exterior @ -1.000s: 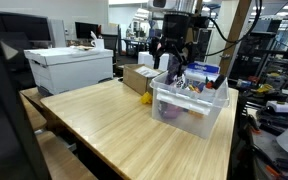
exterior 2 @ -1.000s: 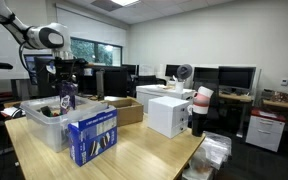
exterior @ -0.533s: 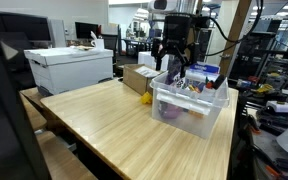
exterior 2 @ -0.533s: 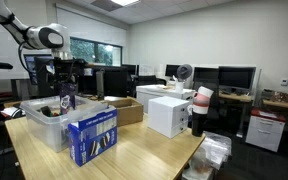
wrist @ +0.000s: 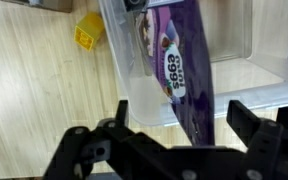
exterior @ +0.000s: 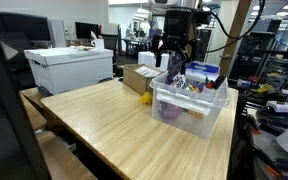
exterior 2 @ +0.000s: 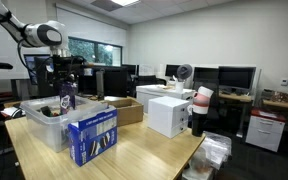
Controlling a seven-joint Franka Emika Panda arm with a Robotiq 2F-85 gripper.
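A purple snack bag stands upright in a clear plastic bin on the wooden table. My gripper is just above it, fingers spread wide on either side of the bag, not pressing it. In both exterior views the gripper hangs over the bin, with the purple bag sticking up under it. The bin holds several other small items.
A small yellow object lies on the table beside the bin. A cardboard box and a white box stand behind. A blue carton stands in front of the bin.
The gripper has risen slightly above the bin. The purple bag has stayed in place.
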